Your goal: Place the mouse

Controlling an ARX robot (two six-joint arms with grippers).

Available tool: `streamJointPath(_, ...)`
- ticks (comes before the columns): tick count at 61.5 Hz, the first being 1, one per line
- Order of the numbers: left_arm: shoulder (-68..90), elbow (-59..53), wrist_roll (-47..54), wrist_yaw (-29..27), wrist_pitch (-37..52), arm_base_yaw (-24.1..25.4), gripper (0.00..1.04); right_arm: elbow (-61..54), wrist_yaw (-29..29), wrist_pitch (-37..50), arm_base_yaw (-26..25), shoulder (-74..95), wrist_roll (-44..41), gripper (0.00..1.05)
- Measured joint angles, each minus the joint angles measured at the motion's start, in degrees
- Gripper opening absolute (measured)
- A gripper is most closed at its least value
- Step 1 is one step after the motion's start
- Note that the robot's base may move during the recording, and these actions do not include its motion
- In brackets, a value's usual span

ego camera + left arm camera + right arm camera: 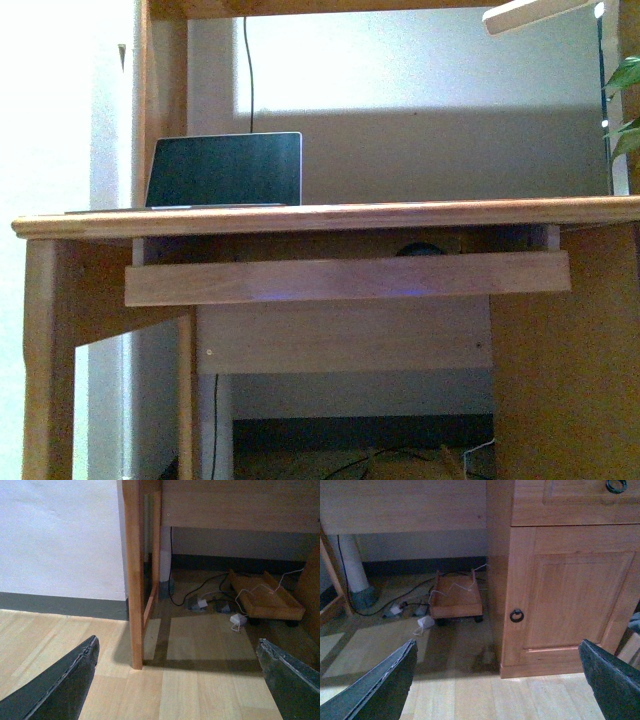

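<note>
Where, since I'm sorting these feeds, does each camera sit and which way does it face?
Front: on the robot's body, facing the desk edge-on; laptop on it, tray below; no arm shows.
Left wrist: on the left arm, aimed down at the floor and a desk leg; the open left gripper frames it.
Right wrist: on the right arm, aimed down at the cupboard door; the open right gripper frames it.
Shared: both wrist views show the wooden trolley under the desk.
</note>
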Motion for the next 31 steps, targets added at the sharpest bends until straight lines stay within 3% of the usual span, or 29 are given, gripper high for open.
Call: streamJointPath(31,0.00,0.00,-0.02,0.00,0.00,0.00,0.97,0.00,-0.02,0.00,0.00,-0.02,0.00,0.97)
